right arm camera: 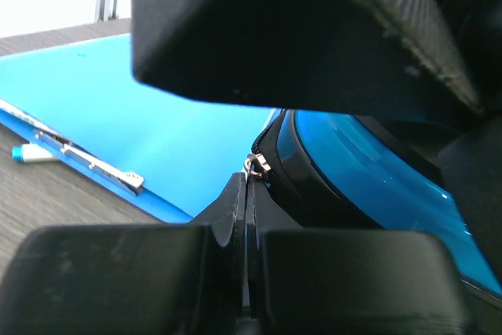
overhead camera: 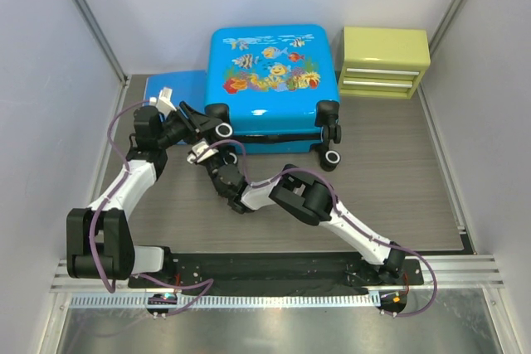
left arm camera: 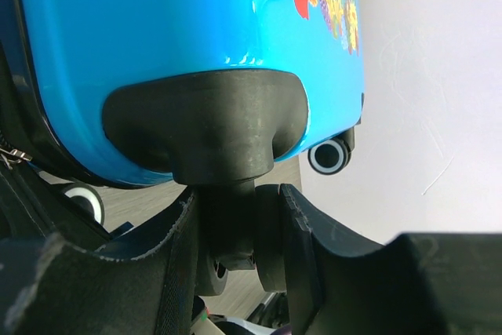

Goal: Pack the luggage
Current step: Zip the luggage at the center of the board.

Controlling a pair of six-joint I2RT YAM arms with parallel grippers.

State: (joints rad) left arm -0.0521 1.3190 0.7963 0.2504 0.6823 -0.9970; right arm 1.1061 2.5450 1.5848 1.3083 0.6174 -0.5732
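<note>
Grey wood-grain table [overhead camera: 398,180] runs between white walls. On it the luggage [overhead camera: 270,72] lies flat and closed at the far middle, fish print up. A blue folder [overhead camera: 176,86] lies just beside the luggage's left side, and a yellow-green drawer box [overhead camera: 386,60] just beside its right. The left gripper [left arm camera: 239,227] clamps the wheel [overhead camera: 222,130] at the luggage's near left corner, one finger on each side. The right gripper [right arm camera: 246,209] has its jaws pressed together at the luggage's near edge. The zip pull [right arm camera: 255,165] sits right at their tips; whether it is pinched I cannot tell.
</note>
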